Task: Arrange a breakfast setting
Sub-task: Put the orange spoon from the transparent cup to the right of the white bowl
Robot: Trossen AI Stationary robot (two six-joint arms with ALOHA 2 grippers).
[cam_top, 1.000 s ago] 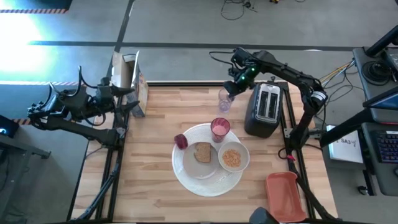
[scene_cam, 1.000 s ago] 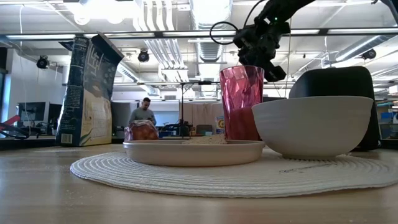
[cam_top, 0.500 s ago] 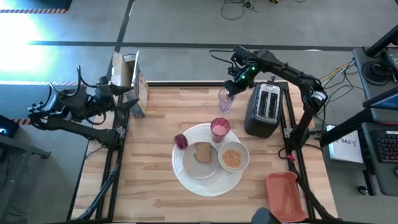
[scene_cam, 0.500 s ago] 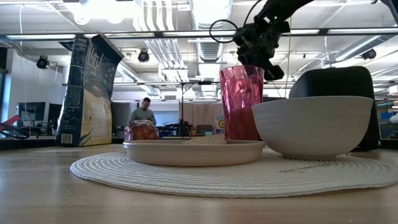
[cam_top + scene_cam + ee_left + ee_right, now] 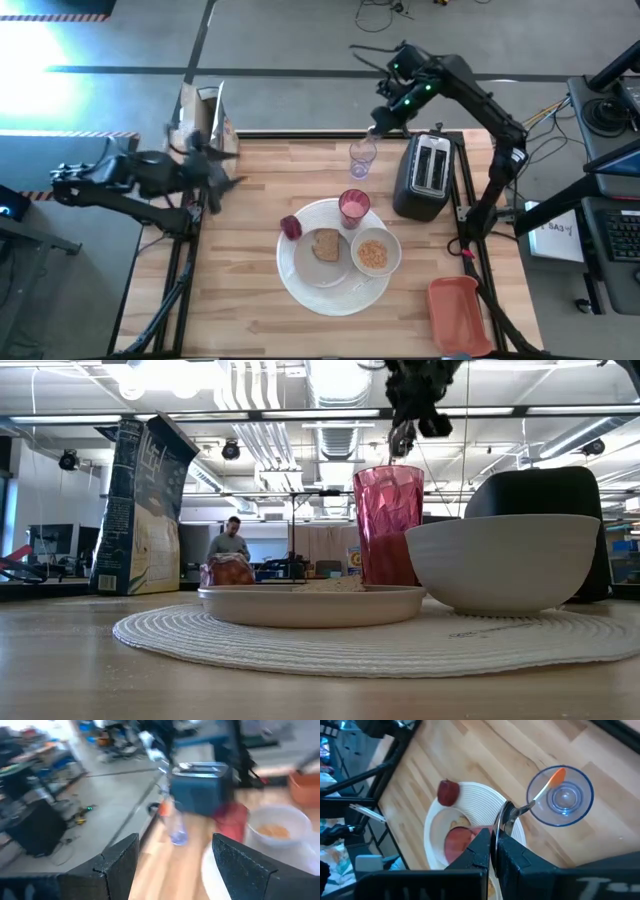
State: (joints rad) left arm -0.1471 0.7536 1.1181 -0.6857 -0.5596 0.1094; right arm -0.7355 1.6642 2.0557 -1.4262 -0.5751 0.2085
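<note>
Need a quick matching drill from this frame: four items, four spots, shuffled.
Items:
1. toast slice
2. cereal
3. spoon
4. tray

Spots:
a. pinched in the right claw
b. near right corner of the table, apart from the plate
c. in the small bowl
d. lying on the plate

Pairs: 1-d, 2-c, 3-a, 4-b

bright ceiling lights, floor glare upper left, left wrist view motion-blurred
</note>
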